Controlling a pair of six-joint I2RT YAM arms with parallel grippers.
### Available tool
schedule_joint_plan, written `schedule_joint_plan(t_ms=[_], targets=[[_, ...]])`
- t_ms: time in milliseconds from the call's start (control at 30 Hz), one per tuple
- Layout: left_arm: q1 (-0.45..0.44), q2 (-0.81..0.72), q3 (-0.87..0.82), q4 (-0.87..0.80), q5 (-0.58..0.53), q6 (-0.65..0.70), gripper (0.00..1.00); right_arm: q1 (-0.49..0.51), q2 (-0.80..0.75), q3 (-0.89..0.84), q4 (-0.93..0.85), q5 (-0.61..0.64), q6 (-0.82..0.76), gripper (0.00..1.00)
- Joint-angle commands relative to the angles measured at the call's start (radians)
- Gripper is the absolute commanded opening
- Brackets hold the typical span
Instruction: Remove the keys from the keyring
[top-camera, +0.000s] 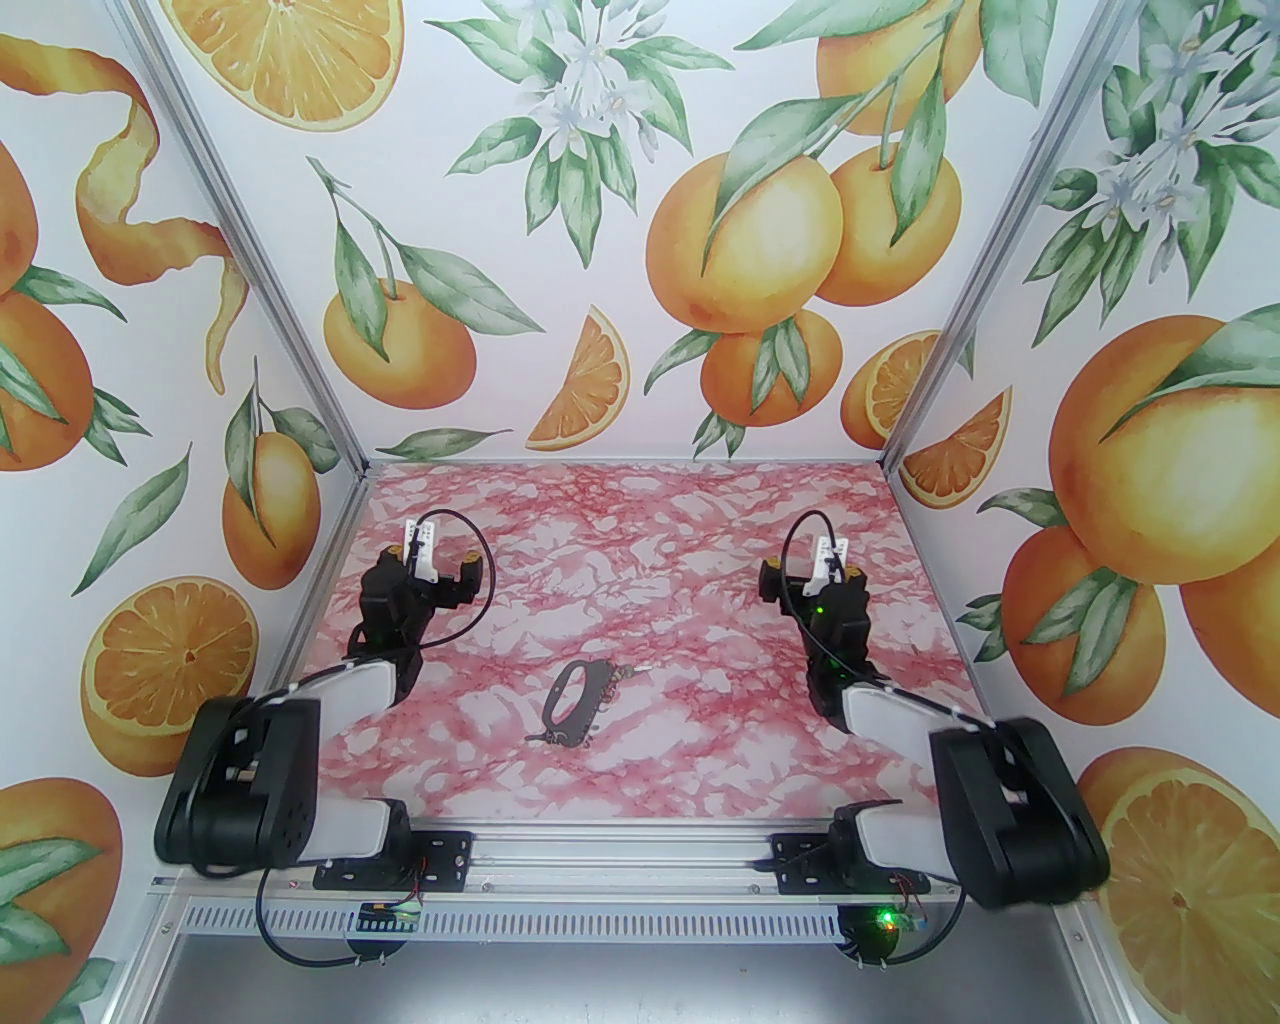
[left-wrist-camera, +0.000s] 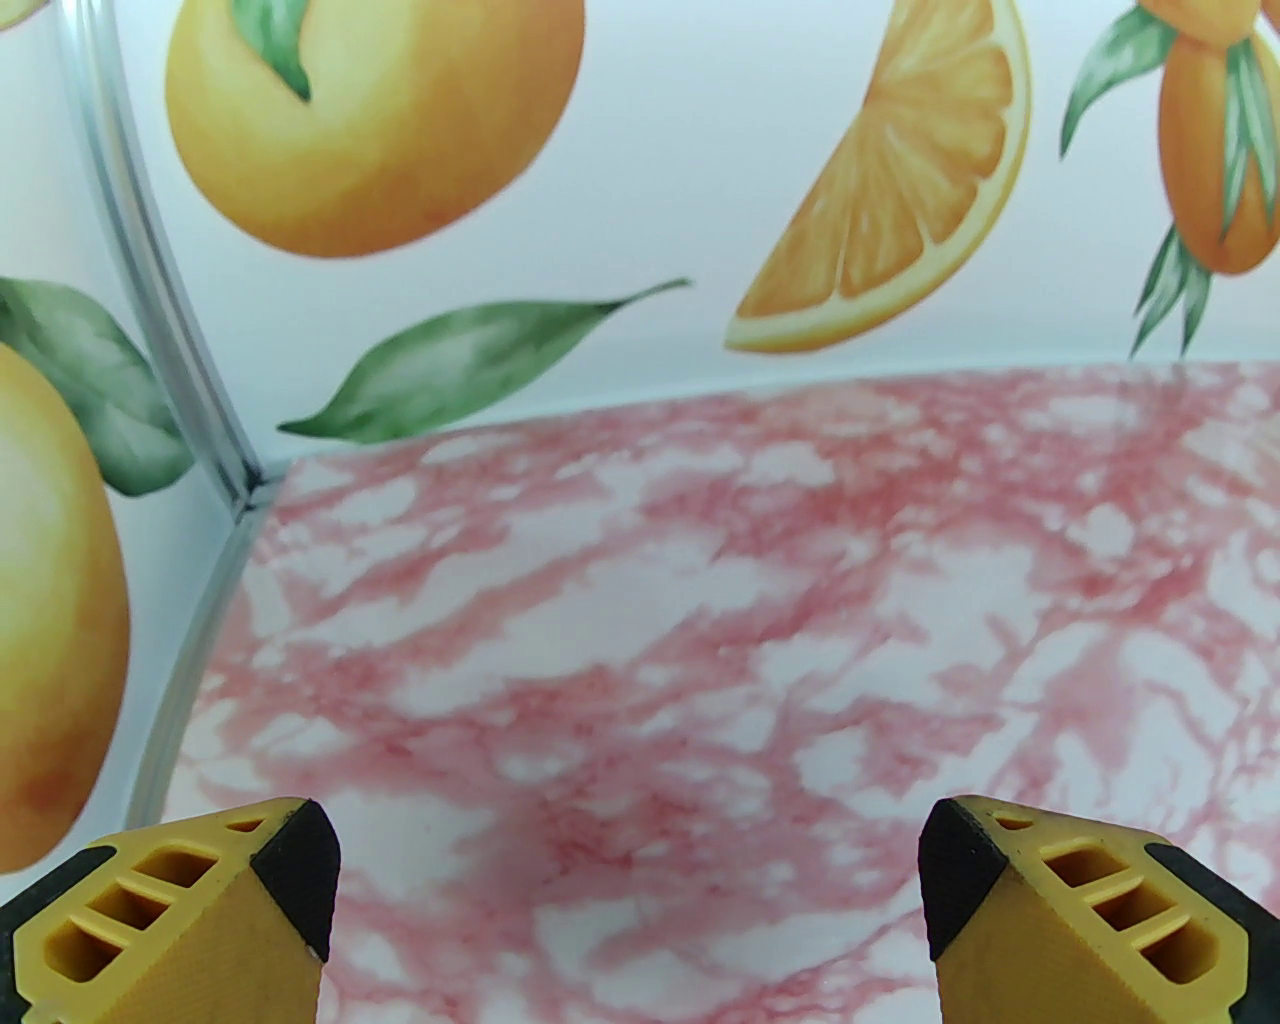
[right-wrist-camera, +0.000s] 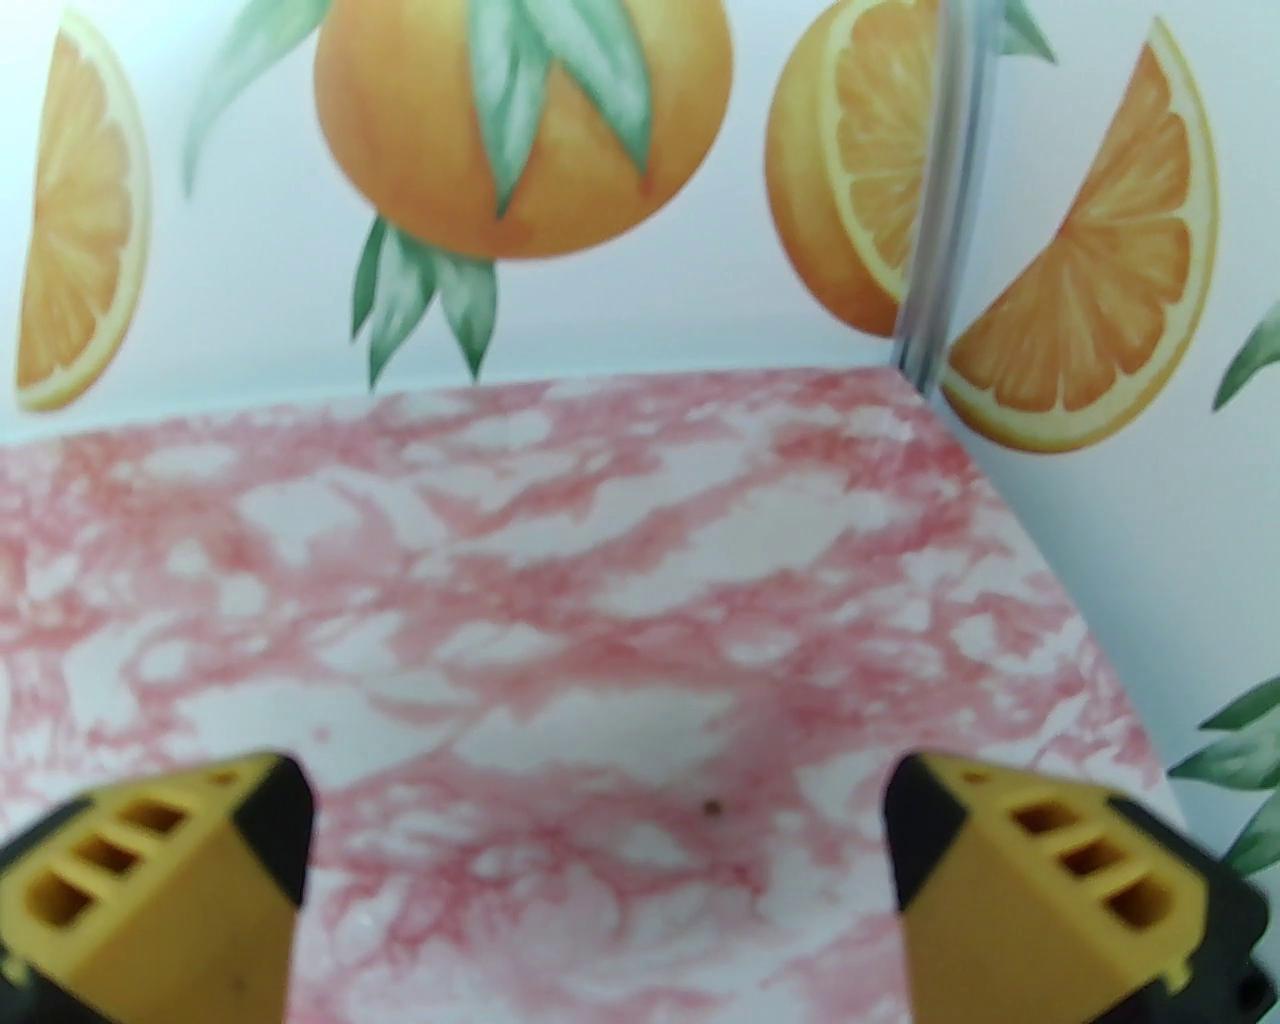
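A dark grey oblong keyring (top-camera: 570, 703) lies flat on the pink marbled table (top-camera: 700, 560), near the middle and toward the front. Tiny silvery keys (top-camera: 632, 672) stick out from its upper right end, and more small bits hang along its right and lower edge. My left gripper (top-camera: 437, 565) hovers at the back left, far from the keyring, open with nothing between its yellow fingers (left-wrist-camera: 290, 880). My right gripper (top-camera: 810, 572) hovers at the back right, also open, and bare table lies between its fingers (right-wrist-camera: 270, 830).
Walls printed with oranges close the table on the left, back and right, with aluminium posts (top-camera: 930, 390) at the back corners. Both wrist views look toward the back wall over bare marbled surface. The arm bases sit on a rail (top-camera: 620, 850) at the front edge.
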Motion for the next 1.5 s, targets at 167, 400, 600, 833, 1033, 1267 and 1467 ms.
schedule_joint_plan(t_ms=[167, 400, 600, 833, 1033, 1267, 1467], targets=[[0.008, -0.149, 0.211, -0.460, 0.030, -0.282, 1.00, -0.007, -0.207, 0.019, -0.303, 0.042, 0.432, 1.00], [0.034, -0.113, 0.213, -0.471, 0.190, -0.505, 1.00, -0.011, -0.247, 0.076, -0.522, -0.097, 0.484, 1.00], [0.007, -0.148, 0.215, -0.529, 0.239, -0.620, 1.00, 0.075, -0.188, 0.126, -0.630, -0.183, 0.503, 1.00], [-0.169, -0.279, 0.226, -0.735, 0.202, -0.666, 1.00, 0.210, -0.132, 0.143, -0.697, -0.287, 0.500, 1.00], [-0.406, -0.349, 0.261, -0.944, 0.046, -0.741, 0.95, 0.354, -0.093, 0.138, -0.752, -0.305, 0.465, 1.00], [-0.672, -0.264, 0.303, -0.983, -0.091, -0.868, 0.82, 0.445, -0.097, 0.078, -0.683, -0.321, 0.437, 1.00], [-0.807, -0.063, 0.389, -0.989, -0.166, -0.934, 0.76, 0.462, -0.105, 0.040, -0.615, -0.293, 0.420, 1.00]])
